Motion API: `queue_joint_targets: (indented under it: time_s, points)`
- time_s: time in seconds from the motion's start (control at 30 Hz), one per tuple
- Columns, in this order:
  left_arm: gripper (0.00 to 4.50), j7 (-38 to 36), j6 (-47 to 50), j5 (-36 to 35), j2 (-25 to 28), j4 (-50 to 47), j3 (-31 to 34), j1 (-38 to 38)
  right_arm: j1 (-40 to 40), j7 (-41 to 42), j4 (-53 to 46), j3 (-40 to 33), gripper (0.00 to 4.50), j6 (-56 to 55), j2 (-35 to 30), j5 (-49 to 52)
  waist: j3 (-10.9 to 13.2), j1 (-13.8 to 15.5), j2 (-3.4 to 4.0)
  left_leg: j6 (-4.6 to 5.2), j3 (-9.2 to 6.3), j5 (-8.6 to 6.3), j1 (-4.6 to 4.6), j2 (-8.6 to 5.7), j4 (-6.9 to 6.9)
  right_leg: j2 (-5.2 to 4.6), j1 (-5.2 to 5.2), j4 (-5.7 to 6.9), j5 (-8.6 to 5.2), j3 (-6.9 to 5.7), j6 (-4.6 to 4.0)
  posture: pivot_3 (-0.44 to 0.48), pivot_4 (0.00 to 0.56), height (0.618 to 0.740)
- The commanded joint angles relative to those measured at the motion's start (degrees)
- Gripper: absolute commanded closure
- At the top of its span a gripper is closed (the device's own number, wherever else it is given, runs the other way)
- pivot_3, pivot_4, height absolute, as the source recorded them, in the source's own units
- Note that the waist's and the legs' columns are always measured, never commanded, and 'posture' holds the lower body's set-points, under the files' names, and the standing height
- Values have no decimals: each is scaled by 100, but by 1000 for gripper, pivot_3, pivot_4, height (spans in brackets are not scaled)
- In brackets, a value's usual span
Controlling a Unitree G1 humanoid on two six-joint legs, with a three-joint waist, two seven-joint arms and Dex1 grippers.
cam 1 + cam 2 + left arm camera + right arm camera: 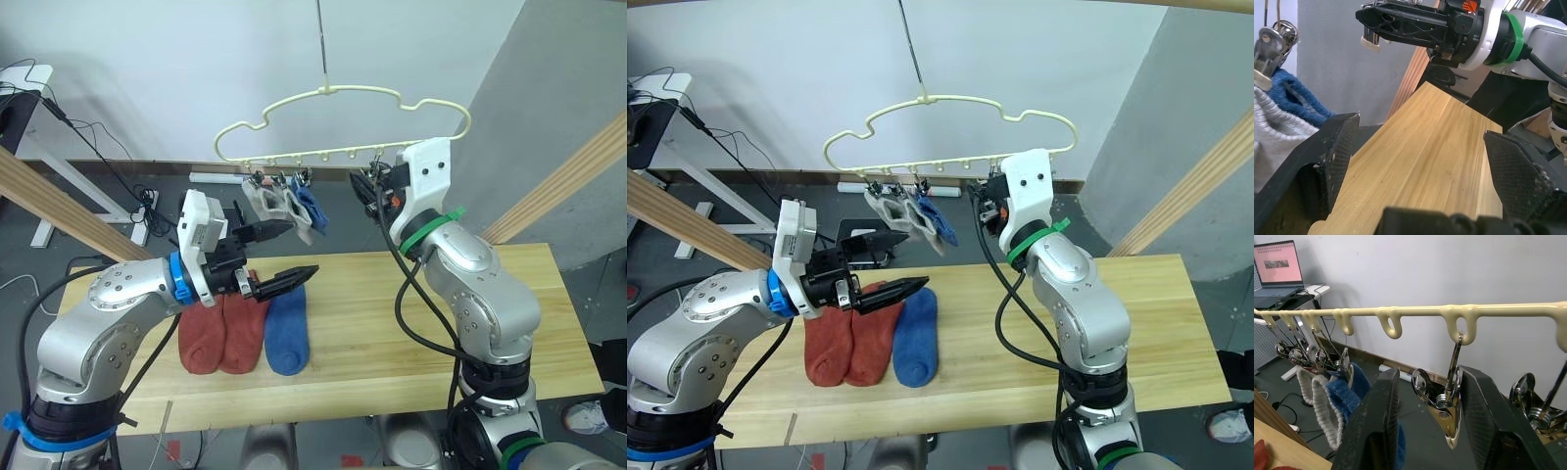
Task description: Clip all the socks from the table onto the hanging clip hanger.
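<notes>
Two rust-red socks point(201, 338) point(243, 333) and a blue sock point(287, 335) lie side by side on the left part of the table point(411, 313). My left gripper point(302, 247) hovers well above them, open, with nothing between its fingers point(1518, 166). The cream clip hanger point(343, 98) hangs above the table's far edge. Two grey socks point(279, 206) and a blue sock point(312, 208) are clipped at its left end. My right gripper point(1430, 377) is raised to the hanger, open, with a free metal clip point(1447, 404) between its fingers.
Slanted wooden poles stand at the left point(59, 211) and the right point(568, 186) of the table. A desk with a laptop point(1278, 264) stands at the back left, with cables on the floor under it. More bare clips point(1533, 401) hang to the right of the held one.
</notes>
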Motion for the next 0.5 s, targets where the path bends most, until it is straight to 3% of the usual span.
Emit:
queue_joint_targets:
  time_s: [0.03,0.5]
  points:
    - [0,-23,-48,-19,-7,-109,-5,-57,-19,-27,-266,31,2619,-184,24,52,0,0,0,0,-1,2,1,-1,0,0,0,3,1,0,-2,-188,286,740]
    - [0,5,-54,-7,-19,-100,-43,-67,-21,-34,-177,133,2619,-310,39,44,0,-3,-1,-9,-8,24,4,-9,1,5,-8,35,9,-2,-15,-189,288,740]
